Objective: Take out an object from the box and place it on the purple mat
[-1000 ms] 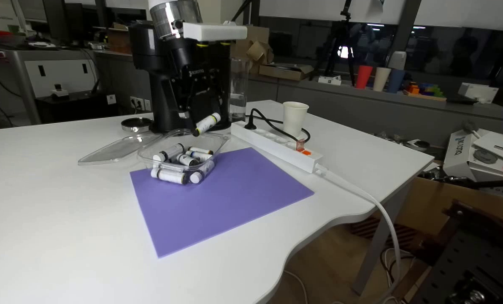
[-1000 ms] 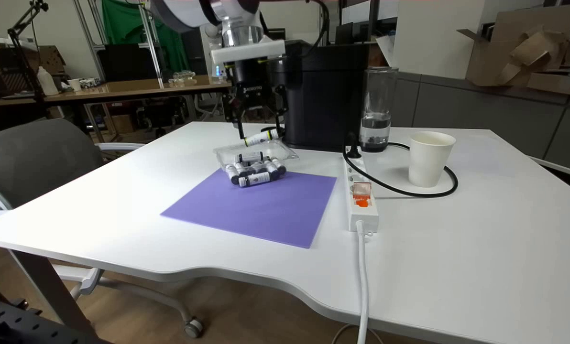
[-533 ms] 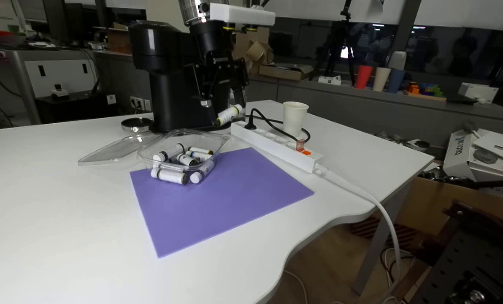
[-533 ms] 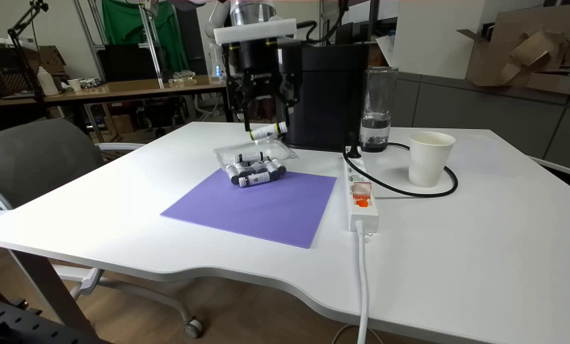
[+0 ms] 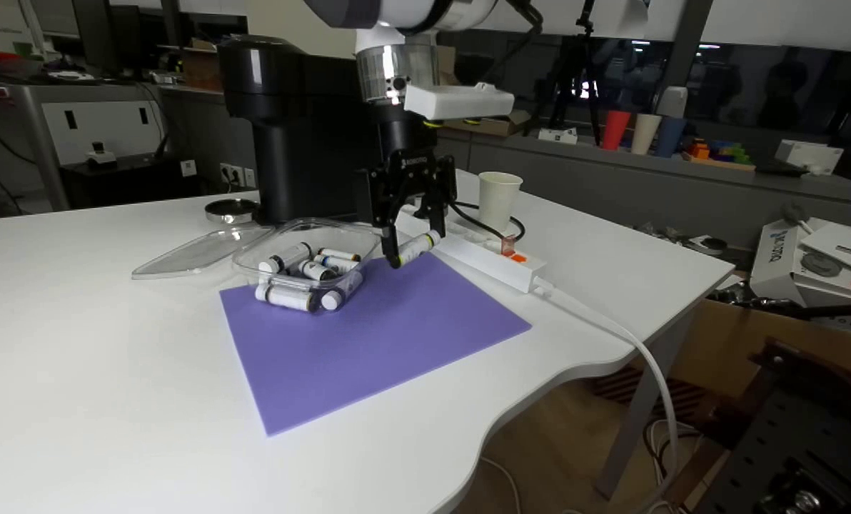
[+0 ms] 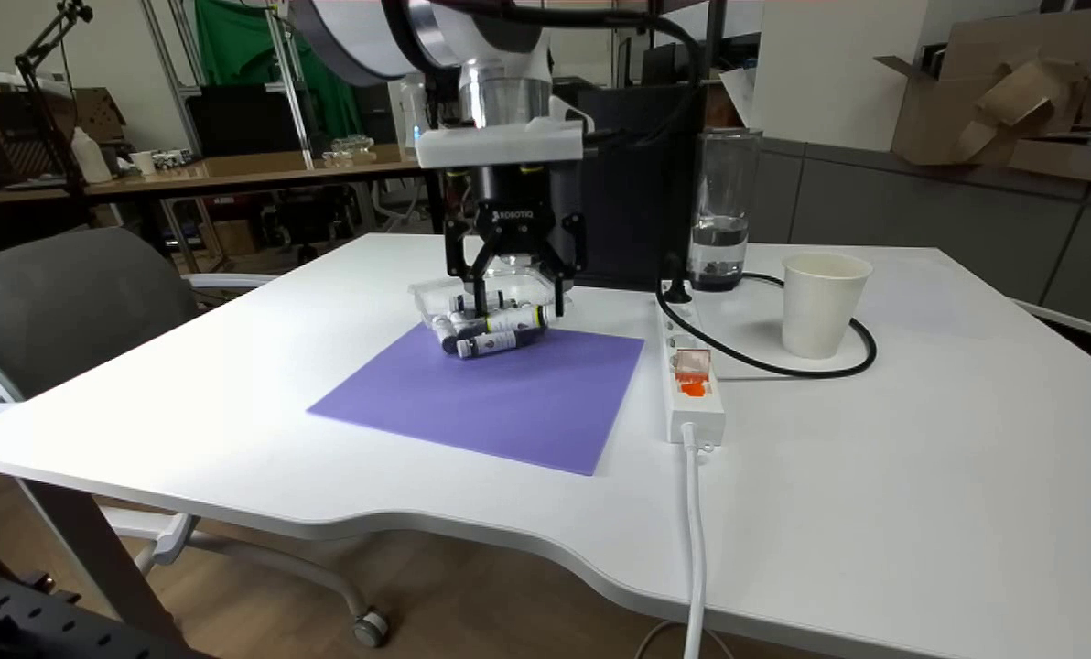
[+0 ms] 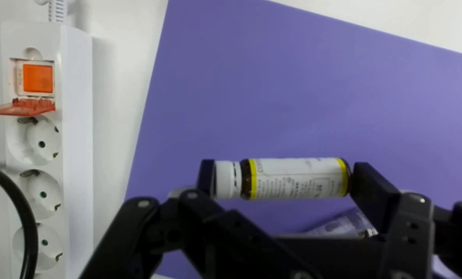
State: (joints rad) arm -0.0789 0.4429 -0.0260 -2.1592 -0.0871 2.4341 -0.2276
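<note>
My gripper (image 5: pixel 416 246) is shut lengthwise on a small white-labelled bottle, the object (image 7: pixel 297 178), with yellow bands and dark brown glass. One finger presses the white cap, the opposite one the base. The bottle hangs above the purple mat (image 5: pixel 383 350), close to the mat's rear edge, tilted in an exterior view. Beside it stands the clear plastic box (image 5: pixel 325 223), partly on the mat, with several similar bottles (image 5: pixel 314 270) inside. In an exterior view, the held bottle (image 6: pixel 516 318) hides part of the box. The wrist view catches a bit of another bottle (image 7: pixel 335 226) behind my finger.
A white power strip (image 5: pixel 482 253) with a black cable (image 6: pixel 765 359) runs along the mat's side. Beyond it are a paper cup (image 5: pixel 498 203) and a tall glass (image 6: pixel 719 220). The transparent lid (image 5: pixel 204 251) and black machine (image 5: pixel 283 143) stand by the box.
The gripper has carried the bottle away from beside the black machine, forward past the box and down, to low above the mat. Box, lid and mat have stayed put.
</note>
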